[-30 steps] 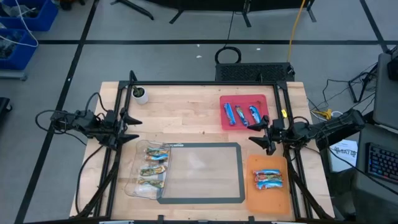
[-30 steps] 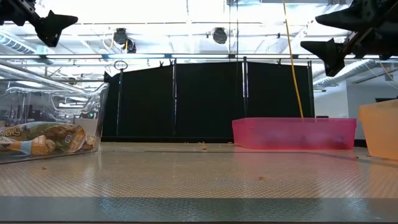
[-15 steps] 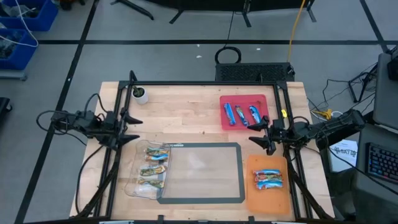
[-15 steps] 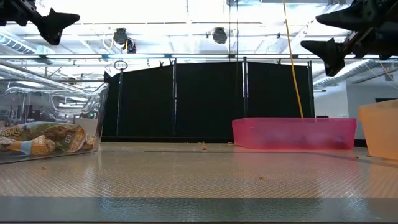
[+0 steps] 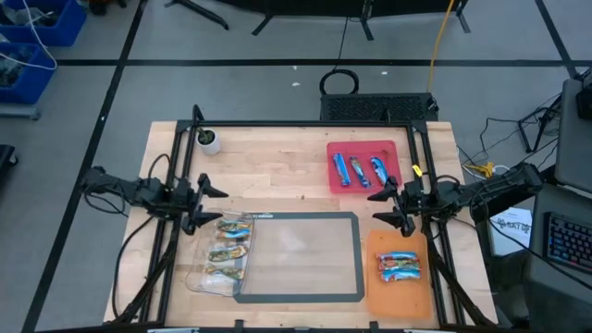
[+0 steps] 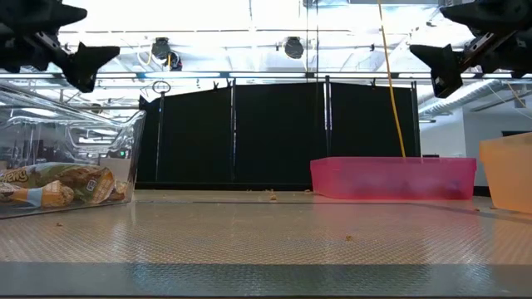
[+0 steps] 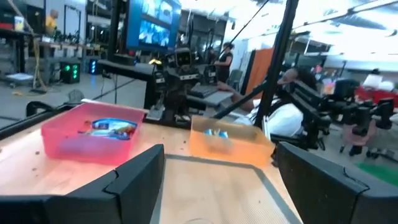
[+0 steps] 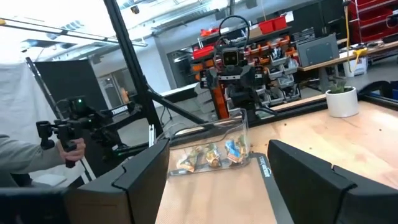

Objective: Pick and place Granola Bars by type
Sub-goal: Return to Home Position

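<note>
The granola bars lie sorted in three bins. Tan-green bars (image 5: 228, 250) lie in a clear bin (image 5: 205, 277) at the table's left. Blue bars (image 5: 359, 170) lie in a pink bin (image 5: 335, 185) at the far right. Red-blue bars (image 5: 399, 267) lie in an orange bin (image 5: 381, 296) at the near right. My left gripper (image 5: 209, 203) is open and empty above the clear bin's far end. My right gripper (image 5: 381, 205) is open and empty, raised between the pink and orange bins.
A clear mat with a dark border (image 5: 298, 256) lies in the table's middle. A small white pot with a plant (image 5: 210, 141) stands at the far left corner. A black frame (image 5: 305, 125) runs round the table's edges. A person shows beyond the table in the left wrist view (image 7: 292, 112).
My left gripper has moved toward the table's right and a little toward its near edge, and now hangs above the clear bin's far end. My right gripper has shifted slightly toward the table's near edge. The bars and bins have stayed still.
</note>
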### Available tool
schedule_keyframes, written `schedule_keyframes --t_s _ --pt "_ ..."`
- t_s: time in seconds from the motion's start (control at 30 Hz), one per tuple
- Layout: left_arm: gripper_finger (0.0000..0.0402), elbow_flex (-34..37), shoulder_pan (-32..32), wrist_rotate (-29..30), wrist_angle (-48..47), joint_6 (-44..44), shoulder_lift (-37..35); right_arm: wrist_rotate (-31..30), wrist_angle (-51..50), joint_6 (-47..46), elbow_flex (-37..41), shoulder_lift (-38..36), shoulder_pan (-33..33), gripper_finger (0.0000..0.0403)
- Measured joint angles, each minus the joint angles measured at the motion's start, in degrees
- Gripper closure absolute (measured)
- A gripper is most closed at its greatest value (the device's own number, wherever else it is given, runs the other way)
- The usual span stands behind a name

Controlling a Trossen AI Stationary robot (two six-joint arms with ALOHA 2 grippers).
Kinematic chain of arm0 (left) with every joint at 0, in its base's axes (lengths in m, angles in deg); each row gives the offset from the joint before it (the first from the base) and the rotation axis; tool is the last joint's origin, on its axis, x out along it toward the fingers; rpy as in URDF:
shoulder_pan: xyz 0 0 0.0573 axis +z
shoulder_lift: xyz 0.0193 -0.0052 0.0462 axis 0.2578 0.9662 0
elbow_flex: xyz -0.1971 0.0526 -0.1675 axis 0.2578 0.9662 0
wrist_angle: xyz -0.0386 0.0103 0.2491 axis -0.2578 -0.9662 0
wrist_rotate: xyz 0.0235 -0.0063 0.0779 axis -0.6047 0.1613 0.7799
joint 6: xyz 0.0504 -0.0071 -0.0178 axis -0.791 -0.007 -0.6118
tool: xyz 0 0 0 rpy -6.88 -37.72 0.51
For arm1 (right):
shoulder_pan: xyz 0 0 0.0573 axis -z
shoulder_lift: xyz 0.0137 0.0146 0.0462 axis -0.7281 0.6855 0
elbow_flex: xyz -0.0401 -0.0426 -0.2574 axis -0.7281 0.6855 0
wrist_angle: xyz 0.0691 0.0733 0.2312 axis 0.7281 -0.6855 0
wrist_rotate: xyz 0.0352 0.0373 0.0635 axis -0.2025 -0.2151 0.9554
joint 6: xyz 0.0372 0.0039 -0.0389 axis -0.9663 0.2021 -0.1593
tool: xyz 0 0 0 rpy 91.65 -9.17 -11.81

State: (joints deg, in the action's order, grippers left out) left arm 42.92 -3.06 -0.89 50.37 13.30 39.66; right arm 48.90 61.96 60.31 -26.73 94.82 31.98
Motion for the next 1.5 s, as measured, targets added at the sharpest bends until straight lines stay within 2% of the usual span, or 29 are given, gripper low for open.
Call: schedule_keyframes --t_s 0.07,0.2,0.43,0.63,0.8,1.17,1.33,1.5 --pt "0.0091 2.3 0.0 -0.5 3.1 0.1 0.0 0.0 -0.3 0.0 0.0 0.0 0.0 0.014" --pt "0.0092 2.4 0.0 -0.5 2.3 -0.7 0.0 -0.3 -2.6 0.1 0.0 0.0 0.0 0.014" --pt "0.0091 2.4 0.0 3.0 -0.7 0.6 0.0 -2.1 -7.3 -0.4 0.2 0.0 0.1 0.014" --pt "0.0092 2.4 0.0 3.1 -0.9 0.0 0.0 -2.4 -11.3 -0.7 1.4 -0.1 0.1 0.014" --pt "0.0091 2.4 0.0 3.1 -1.0 -0.4 0.1 -5.3 -11.3 -0.6 1.4 -0.1 0.1 0.014" --pt "0.0092 2.3 0.0 1.8 -1.3 -0.5 0.1 -5.3 -18.9 -5.4 1.4 -0.1 0.1 0.014" --pt "0.0091 2.4 0.0 1.8 -1.3 1.3 0.1 -5.4 -19.1 -4.7 1.4 -0.1 0.1 0.014" --pt "0.0092 2.4 0.0 1.8 -1.4 2.1 0.1 -12.7 -21.7 -3.7 1.4 -0.1 0.1 0.014"
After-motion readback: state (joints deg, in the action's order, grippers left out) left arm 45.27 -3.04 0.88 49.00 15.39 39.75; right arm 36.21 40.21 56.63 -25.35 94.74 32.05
